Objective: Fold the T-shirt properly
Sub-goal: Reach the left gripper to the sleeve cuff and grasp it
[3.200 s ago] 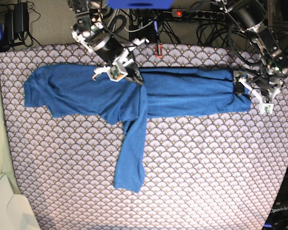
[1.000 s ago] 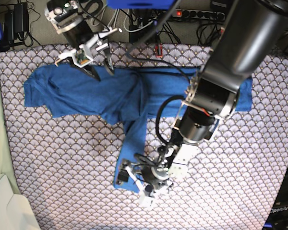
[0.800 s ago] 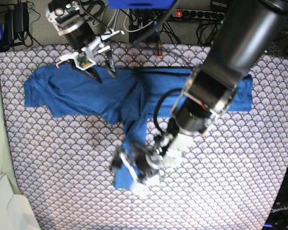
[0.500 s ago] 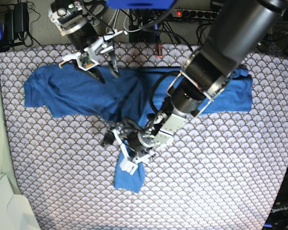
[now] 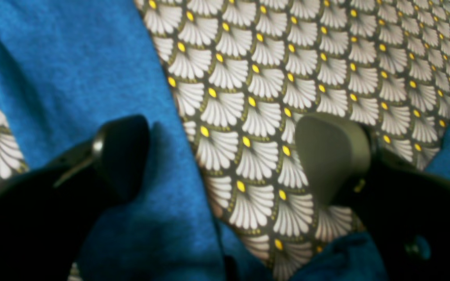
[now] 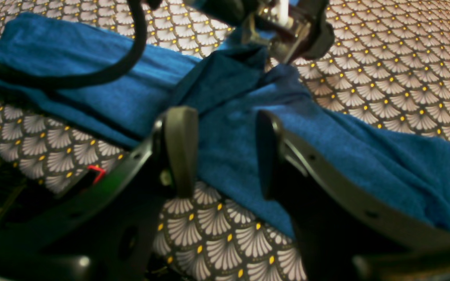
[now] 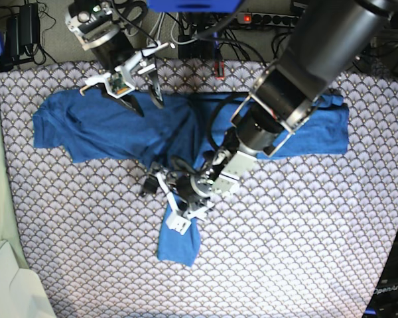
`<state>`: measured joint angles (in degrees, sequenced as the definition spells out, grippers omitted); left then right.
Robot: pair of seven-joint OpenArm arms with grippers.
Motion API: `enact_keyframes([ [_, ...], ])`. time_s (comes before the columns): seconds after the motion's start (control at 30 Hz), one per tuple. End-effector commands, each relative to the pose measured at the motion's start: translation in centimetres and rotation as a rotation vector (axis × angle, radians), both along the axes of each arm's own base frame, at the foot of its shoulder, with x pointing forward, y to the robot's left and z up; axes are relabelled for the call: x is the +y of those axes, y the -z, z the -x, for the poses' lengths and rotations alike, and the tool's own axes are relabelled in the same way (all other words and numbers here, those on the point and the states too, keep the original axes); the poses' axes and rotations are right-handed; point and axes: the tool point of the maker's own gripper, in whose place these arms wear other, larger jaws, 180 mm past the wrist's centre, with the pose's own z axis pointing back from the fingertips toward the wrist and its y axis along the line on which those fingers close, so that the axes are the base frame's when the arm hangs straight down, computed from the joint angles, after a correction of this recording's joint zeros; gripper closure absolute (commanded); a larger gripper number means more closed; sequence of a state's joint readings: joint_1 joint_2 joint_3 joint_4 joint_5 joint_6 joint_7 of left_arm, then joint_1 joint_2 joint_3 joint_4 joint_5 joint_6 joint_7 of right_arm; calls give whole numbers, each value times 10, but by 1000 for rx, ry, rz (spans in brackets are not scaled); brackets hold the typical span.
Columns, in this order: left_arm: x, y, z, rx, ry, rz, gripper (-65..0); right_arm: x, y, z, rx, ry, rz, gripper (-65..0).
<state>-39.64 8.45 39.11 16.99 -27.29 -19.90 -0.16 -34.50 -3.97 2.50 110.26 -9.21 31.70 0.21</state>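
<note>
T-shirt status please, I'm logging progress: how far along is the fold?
About midway. The T-shirt body looks folded into a long band. In hand: the open left gripper straddles one edge of the hanging sleeve, ungrasped. Left: fold that sleeve in, then the band.

Scallop-patterned table cloth [image 7: 305, 225], black cables and a power strip [image 7: 278, 20] beyond its far edge.

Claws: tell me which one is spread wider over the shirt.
The left claw, down by the hanging sleeve of the T-shirt, is spread widest. The right claw, at the top edge, is only partly open.
</note>
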Motion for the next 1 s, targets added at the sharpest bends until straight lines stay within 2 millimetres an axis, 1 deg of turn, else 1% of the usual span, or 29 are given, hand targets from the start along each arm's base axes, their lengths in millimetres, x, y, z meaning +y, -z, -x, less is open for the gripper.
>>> enact_keyframes([
  [0.0,-10,-22,-11,-44,10,35,-614,2,-13,-3,-46,0,-25,-255],
  [0.13,-10,-21,-11,-43,10,35,-611,2,-13,-3,-46,0,-25,-255],
  [0.17,-10,-21,-11,-43,10,35,-605,2,-13,-3,-46,0,-25,-255],
  [0.2,-10,-21,-11,-42,9,37,-585,2,-13,-3,-46,0,-25,-255],
  [0.27,-10,-21,-11,-41,8,39,-510,2,-13,-3,-46,0,-25,-255],
  [0.37,-10,-21,-11,-41,7,40,-361,1,-13,-3,-44,1,-25,-255],
  [0.43,-10,-21,-11,-40,6,41,-275,0,-13,-3,-44,3,-22,-255],
  [0.47,-10,-22,-11,-41,6,42,-237,-1,-12,-3,-42,4,-21,-255],
  [0.5,-10,-22,-11,-41,6,42,-212,-1,-12,-3,-42,4,-21,-255],
  [0.57,-10,-22,-11,-41,5,43,-195,-1,-11,-3,-41,4,-21,-255],
  [0.7,-12,-25,-12,-47,4,52,-190,-1,-11,-3,-41,4,-21,-255],
  [0.73,-10,-27,-15,-46,-9,63,-186,-1,-11,-3,-41,4,-21,-255],
  [0.87,3,-40,-32,-33,-116,153,-105,-1,-11,-2,-39,4,-21,-255],
  [0.97,13,-48,-42,-27,-177,204,-98,-1,-11,-2,-39,3,-20,-255],
])
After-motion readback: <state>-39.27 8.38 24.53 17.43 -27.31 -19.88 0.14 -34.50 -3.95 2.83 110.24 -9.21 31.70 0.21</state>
